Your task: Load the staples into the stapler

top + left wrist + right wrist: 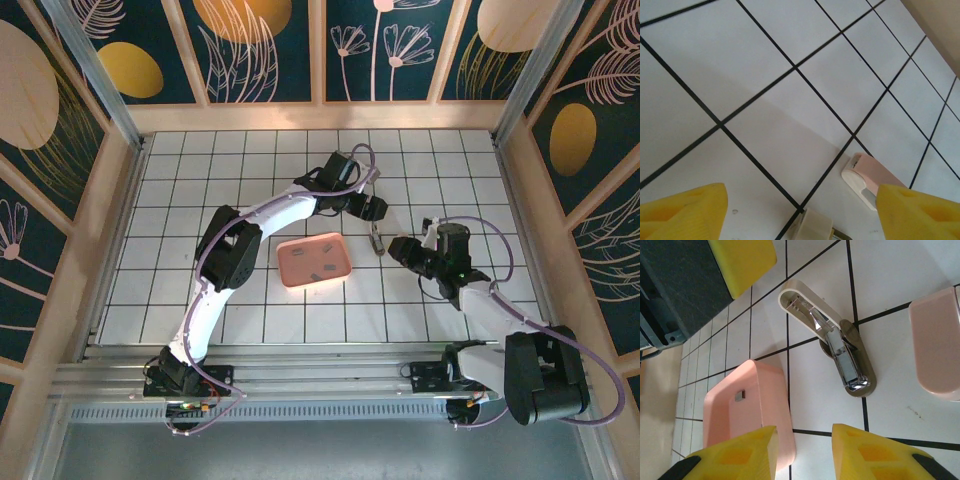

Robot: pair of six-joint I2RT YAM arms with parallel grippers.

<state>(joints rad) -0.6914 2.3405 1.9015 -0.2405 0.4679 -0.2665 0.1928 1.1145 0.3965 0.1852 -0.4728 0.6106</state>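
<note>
The left claw is spread wide with nothing between its yellow fingers. From its wrist camera, the cream end of the stapler sits low in the gap. A small pink-and-white piece lies just beside the other finger, flat on the white tiled table.

The right claw points at the same spot from the other side. Its fingers stand a little apart and pinch nothing.

Just ahead of its tips the stapler lies on the table, opened up. The cream cover is swung back, the shiny metal channel is bare, and a darker base is underneath. From above, the stapler sits between the two claws, close to both. I cannot tell whether either one touches it.

To the left of the stapler, near it but apart, is the pink tray. The staples are scattered inside it as small dark strips. From the right wrist one strip shows on the tray's floor.
</note>
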